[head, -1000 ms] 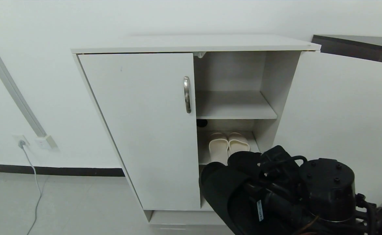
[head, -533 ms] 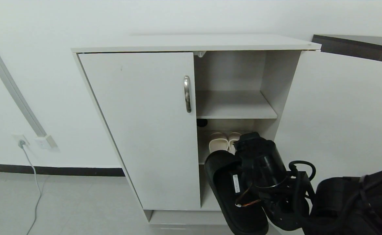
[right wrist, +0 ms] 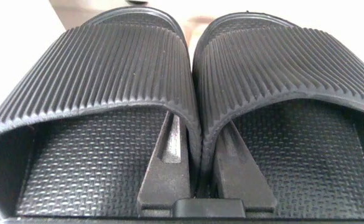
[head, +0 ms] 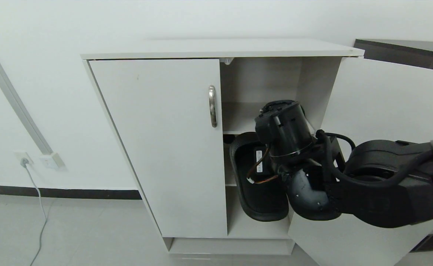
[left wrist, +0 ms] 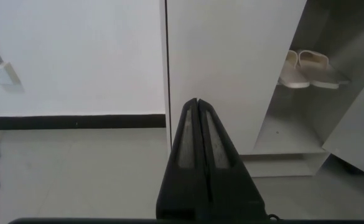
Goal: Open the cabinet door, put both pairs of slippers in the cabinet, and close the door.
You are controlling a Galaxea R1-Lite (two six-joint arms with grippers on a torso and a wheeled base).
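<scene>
On the tiled floor [head: 72,229], the cabinet [head: 157,147] stands open.

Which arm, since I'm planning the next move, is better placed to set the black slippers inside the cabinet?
Right. The right tool is shut on the black slippers, held at the open side of the cabinet; the left tool is shut, empty, and back from it.

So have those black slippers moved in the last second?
Yes. The black slippers have risen toward the cabinet opening: their top edge, earlier well below the door handle, now sits just under it.
</scene>
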